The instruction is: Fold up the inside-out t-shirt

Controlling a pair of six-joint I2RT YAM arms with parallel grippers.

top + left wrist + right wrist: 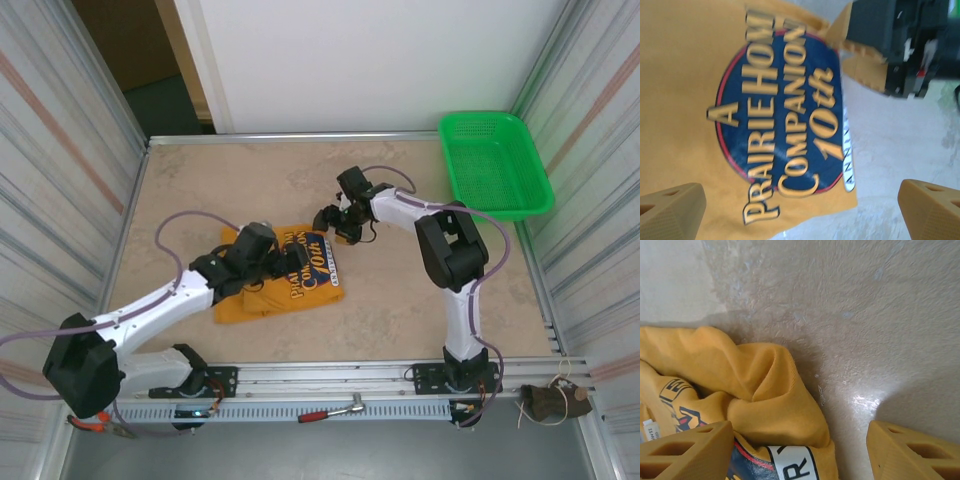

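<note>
Mustard-orange soft cotton short-sleeved t-shirt [290, 282] lies folded into a rough rectangle on the pale mottled bench [400, 300], with its printed face up. The left jaws hang over its middle, standing wide apart with nothing gripped between them. From the left wrist, one tan ribbed finger [670, 210] sits above plain cloth and the other above bare bench. Beyond them the cloth lies smooth and flat.

The print is a dark blue oval edged in red, filled with yellow-orange dark-outlined lettering that reads "A Prairie Home Companion 10th". A narrow white band with small dark letters runs along one side of the oval.

The right jaws hover at the shirt's far right corner, also spread well apart and holding nothing. From the right wrist, one tan finger [685, 450] is over the cloth and the other is over bare bench. Here the fabric bunches into soft rounded folds with a stitched hem. A slice of the blue print, its red edge and the white band show beside that finger. Whether the finger touches the cloth cannot be told.

Well to the right of the right jaws, a bright green plastic mesh basket [495, 165] sits in the far corner.
</note>
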